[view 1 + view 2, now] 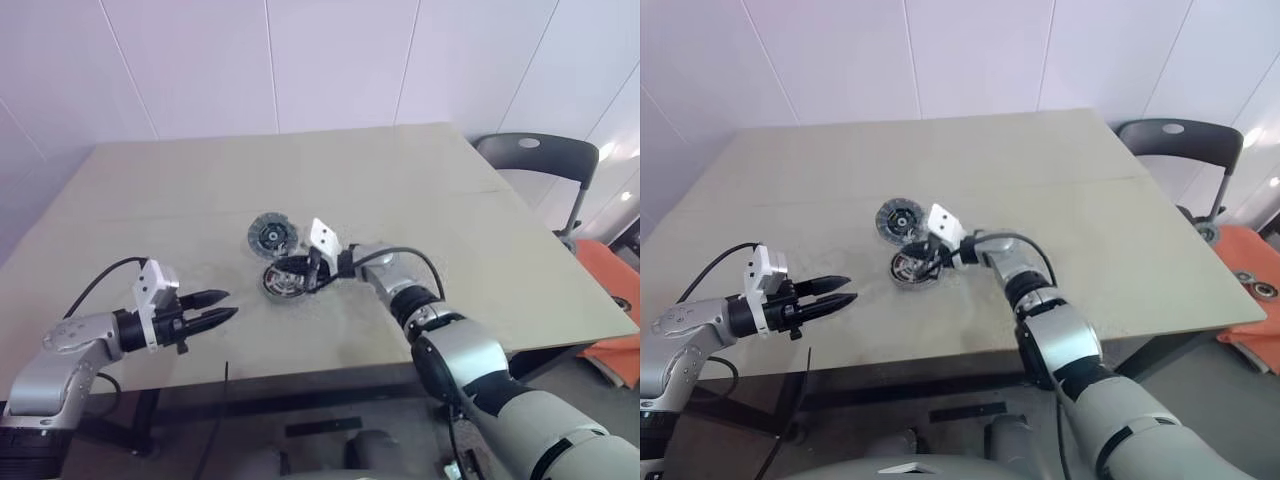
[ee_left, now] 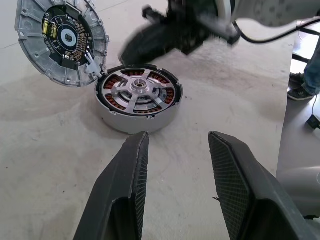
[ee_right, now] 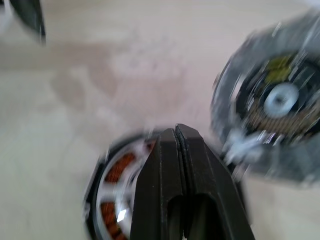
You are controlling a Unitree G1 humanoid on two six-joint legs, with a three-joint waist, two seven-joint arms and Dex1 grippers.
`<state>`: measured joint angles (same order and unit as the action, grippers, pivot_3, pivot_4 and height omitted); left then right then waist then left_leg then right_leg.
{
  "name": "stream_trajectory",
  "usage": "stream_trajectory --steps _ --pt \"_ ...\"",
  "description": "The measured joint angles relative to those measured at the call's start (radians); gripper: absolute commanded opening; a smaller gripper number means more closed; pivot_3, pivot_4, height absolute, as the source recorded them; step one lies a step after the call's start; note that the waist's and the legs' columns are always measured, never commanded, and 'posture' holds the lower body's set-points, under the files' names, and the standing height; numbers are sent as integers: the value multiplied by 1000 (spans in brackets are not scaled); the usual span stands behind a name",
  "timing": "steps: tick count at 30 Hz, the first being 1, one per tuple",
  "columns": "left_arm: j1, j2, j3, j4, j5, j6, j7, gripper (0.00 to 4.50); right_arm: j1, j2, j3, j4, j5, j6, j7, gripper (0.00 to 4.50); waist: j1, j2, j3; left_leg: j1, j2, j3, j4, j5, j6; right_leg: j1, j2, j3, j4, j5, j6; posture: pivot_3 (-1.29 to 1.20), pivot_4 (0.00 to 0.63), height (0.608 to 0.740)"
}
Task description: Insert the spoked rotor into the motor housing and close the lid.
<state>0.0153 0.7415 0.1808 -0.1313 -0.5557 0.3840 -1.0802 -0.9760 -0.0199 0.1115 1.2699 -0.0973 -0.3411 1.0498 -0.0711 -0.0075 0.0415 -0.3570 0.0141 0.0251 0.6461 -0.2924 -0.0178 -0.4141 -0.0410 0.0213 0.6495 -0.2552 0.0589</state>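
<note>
I see the lid (image 2: 61,41) just beyond the rotor-filled motor housing (image 2: 138,98); my pinched-shut, empty right gripper (image 1: 312,268) is nearer; my left gripper (image 1: 222,306) stands half-open, empty.

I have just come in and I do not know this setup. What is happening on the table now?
The spoked rotor already sits inside the motor housing on the table. The right gripper, shut and empty, rests over the rotor. The lid lies beside the housing, not yet closed. The left gripper hovers open nearby, holding nothing.
</note>
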Motion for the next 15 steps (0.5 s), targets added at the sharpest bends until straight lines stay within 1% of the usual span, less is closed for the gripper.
stream_trajectory --steps 15 --pt "-2 0 0 3 0 0 -2 2045 -27 -24 13 0 -16 -29 -4 0 0 0 0 0 0 0 0 0 0 0 0 0 0 0 0 0 0 740"
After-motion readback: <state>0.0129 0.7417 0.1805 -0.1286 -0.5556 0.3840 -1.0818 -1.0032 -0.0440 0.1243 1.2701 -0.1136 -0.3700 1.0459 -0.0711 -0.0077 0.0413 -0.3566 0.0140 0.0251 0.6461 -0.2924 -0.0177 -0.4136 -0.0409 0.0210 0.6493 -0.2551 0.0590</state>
